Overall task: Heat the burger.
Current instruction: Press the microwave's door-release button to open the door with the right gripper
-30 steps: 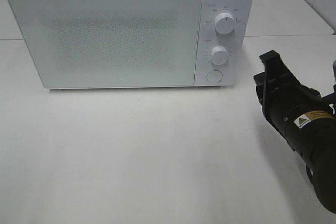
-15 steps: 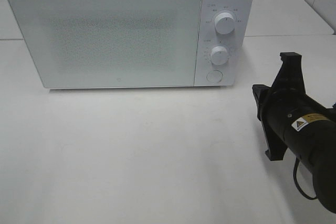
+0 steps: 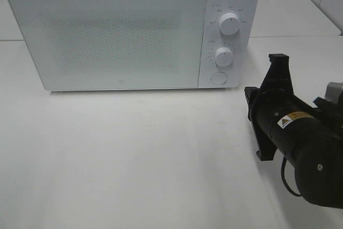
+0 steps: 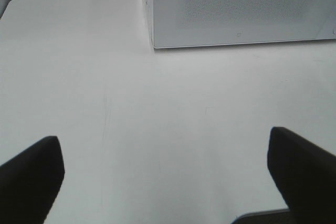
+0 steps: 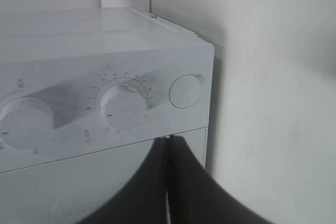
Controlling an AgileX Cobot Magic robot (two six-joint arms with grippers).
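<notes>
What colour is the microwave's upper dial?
White; the upper dial shows best in the exterior high view.

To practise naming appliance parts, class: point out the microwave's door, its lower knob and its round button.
door (image 3: pixel 107 36): exterior high view, middle of the speckled front panel.
lower knob (image 3: pixel 224 56): exterior high view, centre of the dial.
round button (image 5: pixel 185 91): right wrist view, centre of its flat face.
</notes>
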